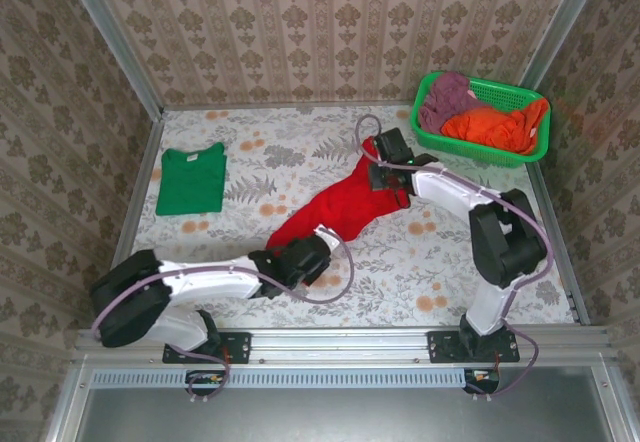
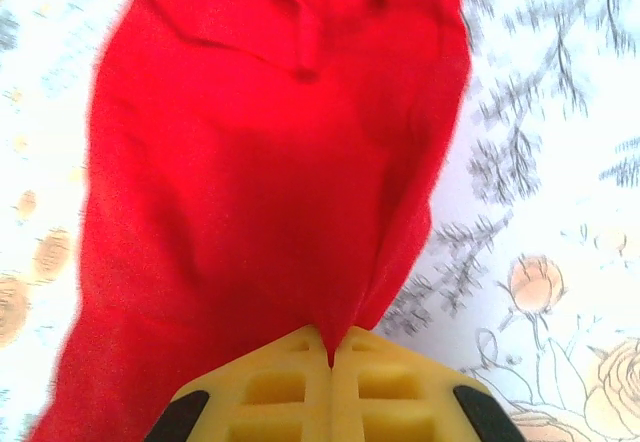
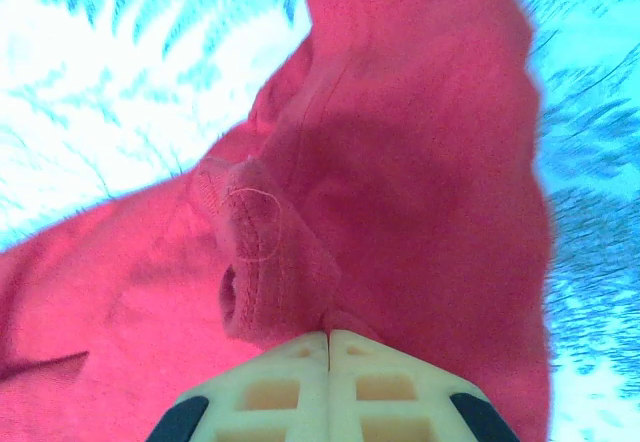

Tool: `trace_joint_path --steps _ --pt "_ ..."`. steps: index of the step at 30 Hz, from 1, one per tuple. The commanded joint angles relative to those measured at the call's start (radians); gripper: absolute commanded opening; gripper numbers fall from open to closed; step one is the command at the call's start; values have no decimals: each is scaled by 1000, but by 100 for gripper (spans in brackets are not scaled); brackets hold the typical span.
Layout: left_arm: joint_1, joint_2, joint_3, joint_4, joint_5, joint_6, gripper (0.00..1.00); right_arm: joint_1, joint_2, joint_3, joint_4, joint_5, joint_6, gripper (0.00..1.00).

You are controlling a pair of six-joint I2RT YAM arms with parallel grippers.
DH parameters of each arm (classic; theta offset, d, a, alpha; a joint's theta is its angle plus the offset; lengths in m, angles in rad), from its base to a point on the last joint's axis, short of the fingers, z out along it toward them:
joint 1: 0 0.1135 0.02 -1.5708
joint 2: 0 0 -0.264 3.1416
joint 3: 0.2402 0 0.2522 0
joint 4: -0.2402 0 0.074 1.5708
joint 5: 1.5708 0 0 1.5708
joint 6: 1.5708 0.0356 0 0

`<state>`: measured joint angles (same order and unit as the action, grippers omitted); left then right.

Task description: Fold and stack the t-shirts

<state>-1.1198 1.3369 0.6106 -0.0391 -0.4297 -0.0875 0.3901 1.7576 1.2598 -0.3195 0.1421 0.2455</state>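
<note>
I read no lettering, label, brand or number on the red t-shirt (image 1: 345, 207), green t-shirt (image 1: 191, 182) or basket (image 1: 505, 95).

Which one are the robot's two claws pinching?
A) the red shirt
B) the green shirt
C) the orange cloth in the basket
A: the left gripper and the right gripper are both shut on the red t-shirt, which stretches between them; the green t-shirt lies folded off to the side, untouched.

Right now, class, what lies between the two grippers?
The red t-shirt, stretched from left gripper to right gripper, both shut on it, as the top view shows.
</note>
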Motion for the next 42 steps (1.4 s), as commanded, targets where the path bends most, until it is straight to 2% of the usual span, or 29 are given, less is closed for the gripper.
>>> trace_joint_path --steps 1,5,7,12,15,17,21,24,29,34,39,42 --pt "70 -117 40 -56 59 20 0 -48 -134 81 0 -22 1 0" --pt "216 -280 70 -100 147 34 0 -128 -249 147 -7 -70 3 0" --pt "322 -357 97 -124 229 21 0 -170 -304 188 -14 -99 6 0" --pt "553 -439 187 -183 426 -62 0 -245 -403 307 -27 -156 4 0" --pt "627 -430 227 -199 519 -114 0 -264 -411 382 -42 -188 -4 0" --pt "638 -421 225 -188 568 -146 0 -266 -388 442 -61 -221 -8 0" --pt "635 -407 128 -44 693 -270 0 -261 -274 580 -86 -317 32 0" --pt "600 -377 27 107 721 -380 0 -215 -190 681 -92 -362 38 0" --pt "439 -264 -20 261 633 -458 0 -97 -26 879 -137 -427 1 0" --pt "238 -111 42 390 519 -493 0 -2 190 1173 -274 -544 -3 0" --pt "137 -36 95 442 440 -512 0 28 323 1364 -287 -750 74 0" --pt "94 -19 94 477 386 -537 2 22 333 1366 -264 -772 100 0"
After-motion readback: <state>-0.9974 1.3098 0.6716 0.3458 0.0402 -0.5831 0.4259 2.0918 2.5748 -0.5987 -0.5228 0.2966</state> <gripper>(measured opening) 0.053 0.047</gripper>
